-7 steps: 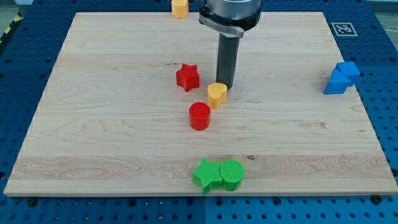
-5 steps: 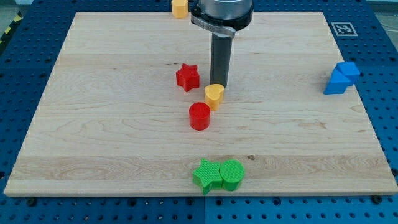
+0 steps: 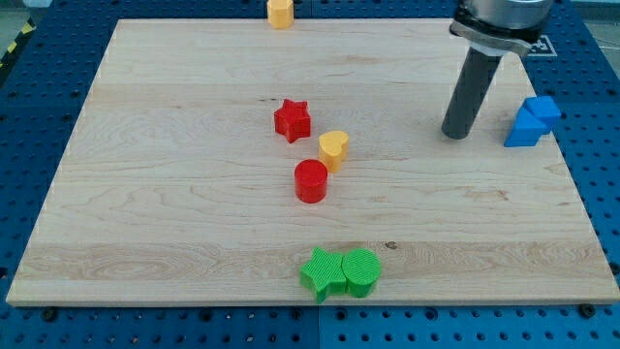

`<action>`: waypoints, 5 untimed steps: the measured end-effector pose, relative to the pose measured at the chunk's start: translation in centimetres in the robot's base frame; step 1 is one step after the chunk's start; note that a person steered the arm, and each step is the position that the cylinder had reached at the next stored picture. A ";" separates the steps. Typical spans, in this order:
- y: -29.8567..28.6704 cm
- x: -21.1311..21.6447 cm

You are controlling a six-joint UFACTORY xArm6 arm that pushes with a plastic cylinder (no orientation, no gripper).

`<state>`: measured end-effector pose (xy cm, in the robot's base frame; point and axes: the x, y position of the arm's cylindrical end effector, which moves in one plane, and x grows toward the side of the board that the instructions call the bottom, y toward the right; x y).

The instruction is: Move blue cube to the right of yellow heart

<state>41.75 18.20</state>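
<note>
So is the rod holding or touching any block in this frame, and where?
Nothing is held. My tip stands on the bare wooden board, apart from the blue cube to its right in the view.

Robotics lab bench setup. Pale wooden board [image 3: 194,223] lies flat as the work surface on a desk [image 3: 39,116] of blue perforated panel, a regular grid of holes showing on all sides. Black-and-white fiducial marker tag [image 3: 536,44] stuck at the board's far right corner, typical of camera calibration. Yellow-black hazard striping [image 3: 12,47] at the far left edge. Industrial arm with a dark rod, my tip [image 3: 455,135], comes down at the far right. Small plastic 3D-printed-looking test shapes scattered on the board, e.g. green pieces [image 3: 339,271] at the near edge. No household items.
</note>
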 end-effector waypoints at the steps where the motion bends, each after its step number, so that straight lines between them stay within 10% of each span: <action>1: 1.9 -1.3; 5: 7.7 -6.4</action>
<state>35.35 25.91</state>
